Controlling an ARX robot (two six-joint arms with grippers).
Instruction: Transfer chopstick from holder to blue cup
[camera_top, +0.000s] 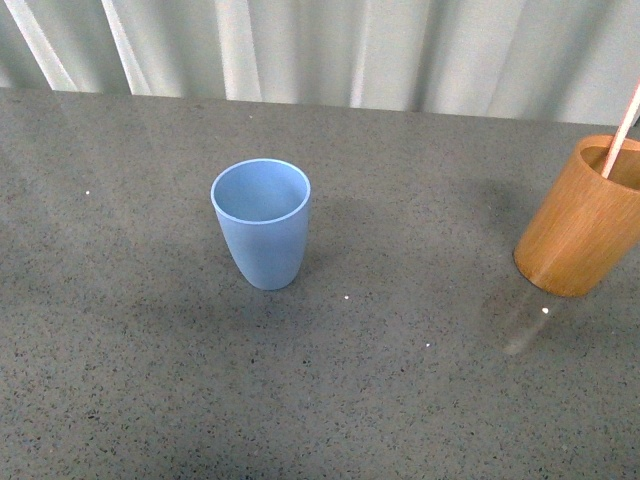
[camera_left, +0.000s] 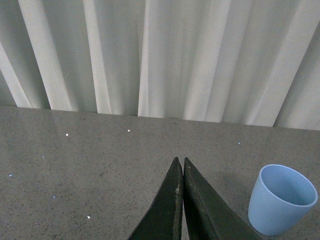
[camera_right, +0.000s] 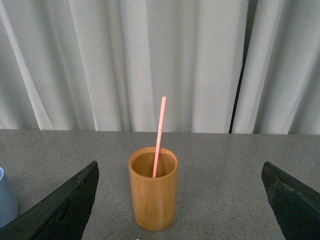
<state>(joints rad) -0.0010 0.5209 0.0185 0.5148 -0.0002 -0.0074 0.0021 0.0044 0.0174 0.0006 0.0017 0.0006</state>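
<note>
The blue cup (camera_top: 261, 222) stands upright and empty near the middle of the grey table. The wooden holder (camera_top: 585, 216) stands at the right edge with one pinkish chopstick (camera_top: 622, 130) leaning out of it. Neither arm shows in the front view. In the left wrist view my left gripper (camera_left: 180, 161) is shut and empty, with the blue cup (camera_left: 281, 206) off to one side of it. In the right wrist view my right gripper (camera_right: 180, 172) is open wide, with the holder (camera_right: 153, 189) and the chopstick (camera_right: 159, 136) ahead between its fingers (camera_right: 67, 205), not touching.
The grey speckled table (camera_top: 150, 350) ends at a pale pleated curtain (camera_top: 330, 45) behind. A sliver of the blue cup (camera_right: 5, 202) shows at the edge of the right wrist view.
</note>
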